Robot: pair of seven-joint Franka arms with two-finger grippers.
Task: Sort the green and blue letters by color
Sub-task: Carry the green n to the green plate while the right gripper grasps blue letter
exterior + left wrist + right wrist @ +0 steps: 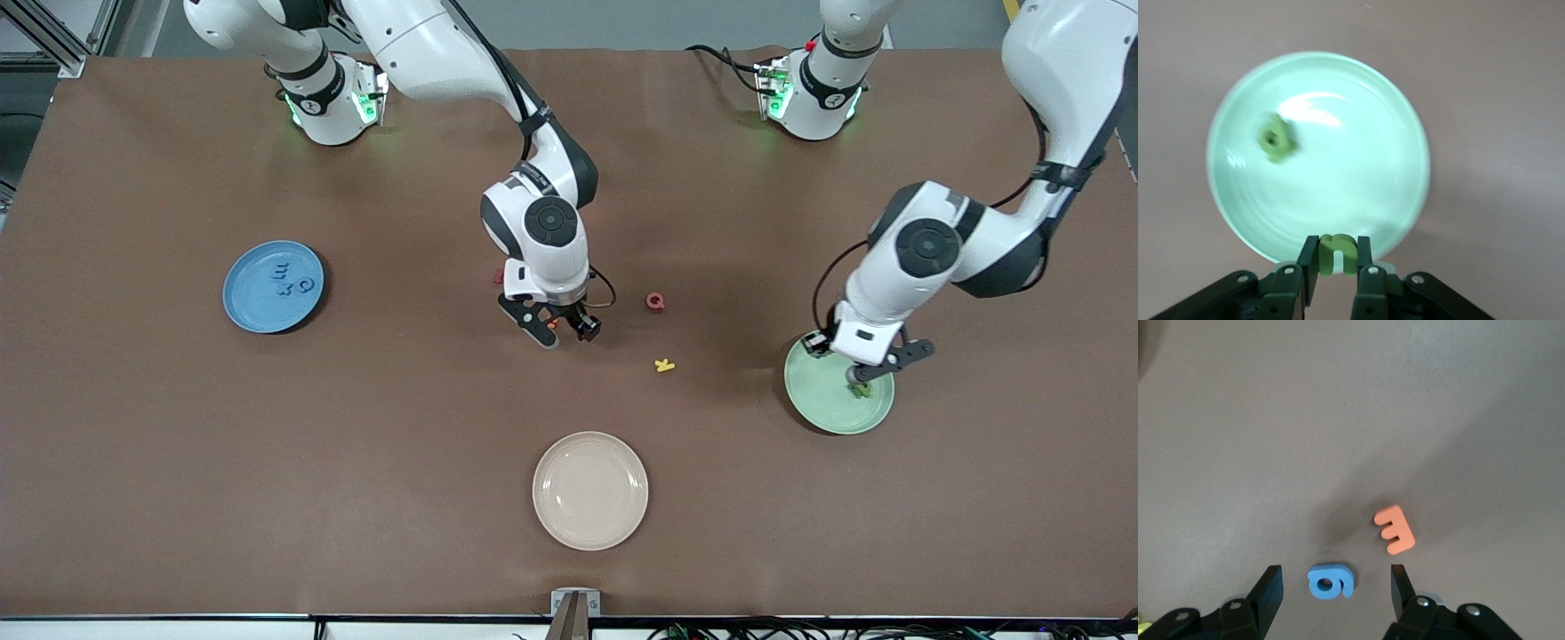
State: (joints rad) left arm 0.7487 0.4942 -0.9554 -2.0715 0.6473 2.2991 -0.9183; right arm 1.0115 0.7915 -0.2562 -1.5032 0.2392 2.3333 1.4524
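My left gripper (pixel 1337 259) is shut on a green letter u (pixel 1337 253) just over the rim of the green plate (pixel 1358 153). Another green letter (pixel 1276 139) lies in that plate. In the front view the left gripper (pixel 861 380) hangs over the green plate (pixel 822 404) at the left arm's end. My right gripper (pixel 1336 577) is open, low over the table's middle, with a blue letter a lying between its fingers, touching neither. Three blue letters (pixel 286 277) rest in the blue plate (pixel 240 307) at the right arm's end.
An orange E (pixel 1394 529) lies close beside the blue letter a. A red letter (pixel 655 301) and a yellow K (pixel 664 364) lie on the table between the two grippers. A beige plate (pixel 590 490) sits nearer the front camera. A small red piece (pixel 499 277) shows beside the right wrist.
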